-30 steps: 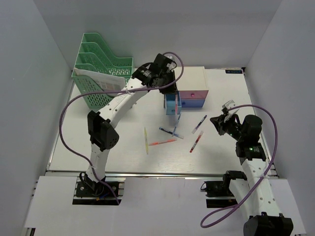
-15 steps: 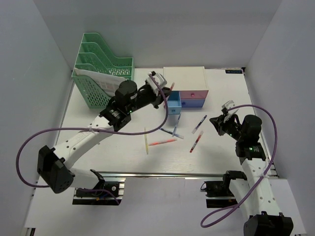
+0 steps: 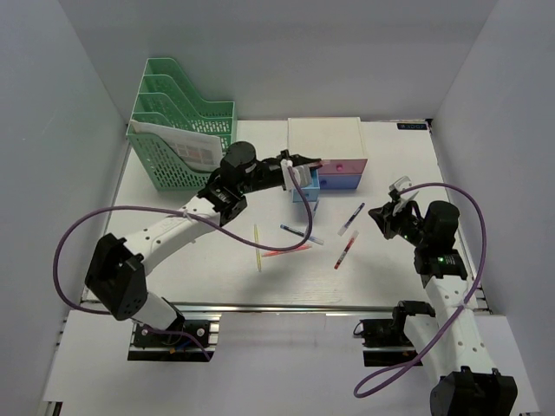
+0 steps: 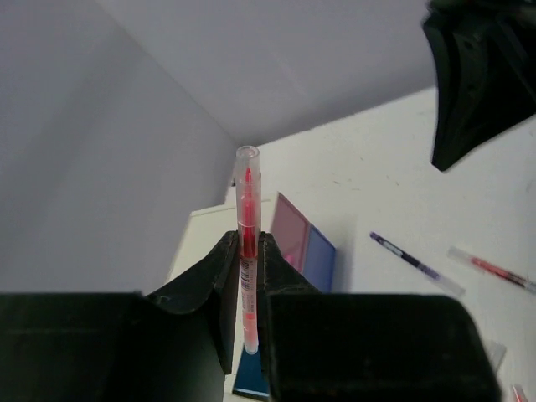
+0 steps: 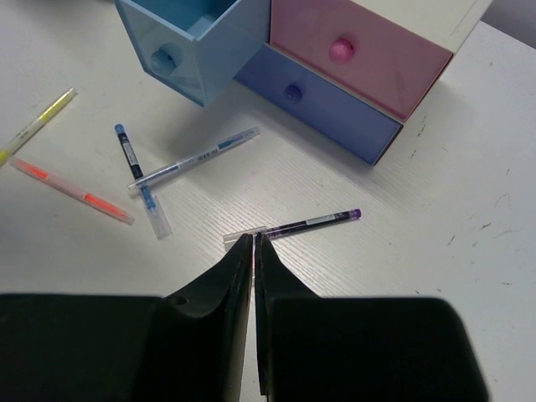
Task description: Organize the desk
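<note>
The white desk point(image 3: 173, 260) carries a small white drawer box point(image 3: 334, 143) with a pink drawer point(image 5: 356, 54) and a darker blue drawer point(image 5: 318, 105) shut. Its light-blue drawer point(image 5: 193, 42) stands pulled out. My left gripper point(image 3: 302, 173) is shut on a red pen point(image 4: 248, 243), held upright beside the open drawer. My right gripper point(image 3: 381, 213) is shut and empty, its tips point(image 5: 253, 239) well above the desk, to the right of a purple pen point(image 5: 314, 222). Loose pens lie mid-desk: yellow point(image 3: 257, 247), orange point(image 3: 286, 250), blue point(image 3: 301, 232) and red point(image 3: 346, 250).
A green mesh file rack point(image 3: 178, 130) holding papers stands at the back left. Grey walls close in the desk on three sides. A metal rail point(image 3: 277, 305) runs along the front edge.
My left arm has moved and its gripper has risen a little beside the open light-blue drawer, still holding the red pen. The right arm has not moved.
</note>
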Robot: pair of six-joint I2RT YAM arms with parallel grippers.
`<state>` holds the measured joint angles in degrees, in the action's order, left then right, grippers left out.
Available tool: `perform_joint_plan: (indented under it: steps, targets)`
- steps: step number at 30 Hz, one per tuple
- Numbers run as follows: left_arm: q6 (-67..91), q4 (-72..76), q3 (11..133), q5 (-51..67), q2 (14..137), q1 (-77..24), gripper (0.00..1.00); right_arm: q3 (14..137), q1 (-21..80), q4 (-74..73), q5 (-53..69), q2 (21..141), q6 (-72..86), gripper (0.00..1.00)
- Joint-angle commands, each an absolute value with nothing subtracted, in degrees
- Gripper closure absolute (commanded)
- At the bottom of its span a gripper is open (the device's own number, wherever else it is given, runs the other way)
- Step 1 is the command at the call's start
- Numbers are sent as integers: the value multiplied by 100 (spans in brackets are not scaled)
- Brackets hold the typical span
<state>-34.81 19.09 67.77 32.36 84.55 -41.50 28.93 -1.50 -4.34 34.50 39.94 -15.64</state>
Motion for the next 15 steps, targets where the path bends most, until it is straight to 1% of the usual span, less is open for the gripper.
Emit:
perform_joint_plan:
  steps: [1,5,10,15]
  targets:
    - [-4402,1407,6908,4103,8639,-4114,100,2848,-176,-281,3437,4025,-1643,90]
    - [-5123,889,6970,4307,8859,-4165,100,2857,-167,-299,3419,4078,-1670,90]
    - [-5368,1274,6855,4368,9140,-4087,100,2856,-167,-308,3393,4139,-1696,90]
    - [-5879,730,7171,4456,9562,-4034,100,2865,-167,-308,3349,4201,-1714,90]
